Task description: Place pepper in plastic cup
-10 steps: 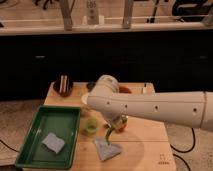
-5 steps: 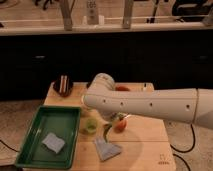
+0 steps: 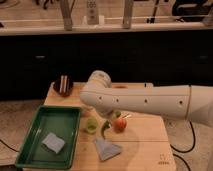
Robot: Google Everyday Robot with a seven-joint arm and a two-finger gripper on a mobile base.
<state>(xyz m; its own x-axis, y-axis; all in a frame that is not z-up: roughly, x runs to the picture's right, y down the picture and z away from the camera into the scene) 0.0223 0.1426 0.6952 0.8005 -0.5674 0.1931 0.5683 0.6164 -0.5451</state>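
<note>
The pincer, pressed together on the pepper, hangs just right of the plastic cup; dropping it inside is not yet done.

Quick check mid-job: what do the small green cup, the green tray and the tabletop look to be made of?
Cup: likely thin plastic, pale green and see-through looking.
Tray: probably moulded plastic, solid green with a raised rim and slight sheen.
Tabletop: looks like light wood or laminate, matte tan.
The pincer, shut on the pepper, hangs just right of the cup.
</note>
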